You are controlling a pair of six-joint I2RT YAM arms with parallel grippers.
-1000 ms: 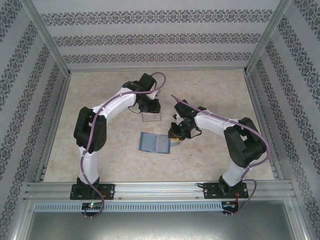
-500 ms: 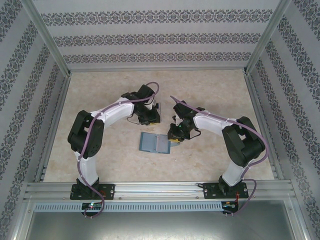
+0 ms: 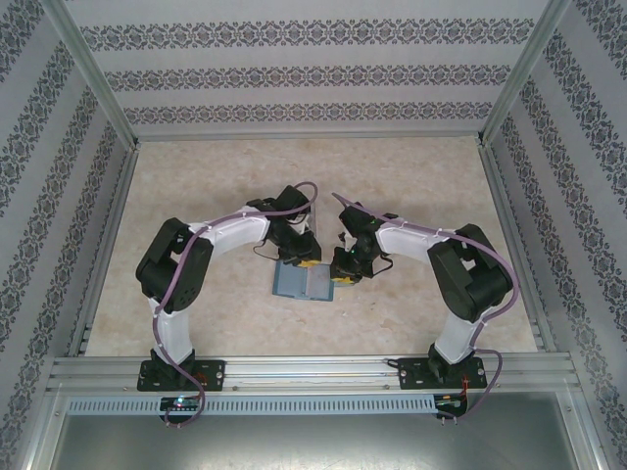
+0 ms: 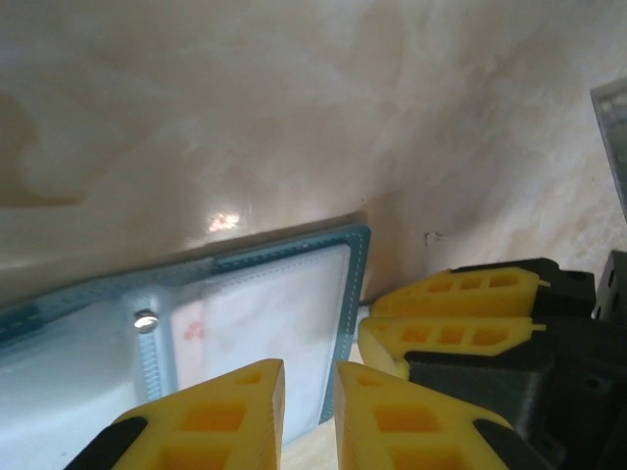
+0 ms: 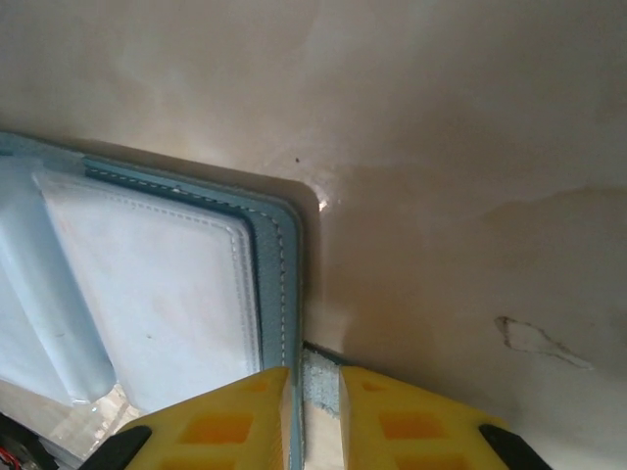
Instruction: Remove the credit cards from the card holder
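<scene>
The card holder lies open on the table, teal-blue rim up, grey-blue inside. A pale surface with a faint red mark shows through its clear pocket; I cannot tell whether that is one of the credit cards. My left gripper hovers at the holder's far edge, its jaws a narrow gap apart with nothing between them. My right gripper sits at the holder's right edge. The strap tab lies between its fingertips, which are closed in on it.
A corner of the clear plastic box shows just beyond the holder, under the left arm. The two grippers are close together; the right one's yellow fingers stand right beside the left one's. Patterned walls and metal rails ring the table.
The left arm has swung toward the near side, from above the clear box down to the card holder's far edge. The right gripper has stayed at the holder's right edge.
</scene>
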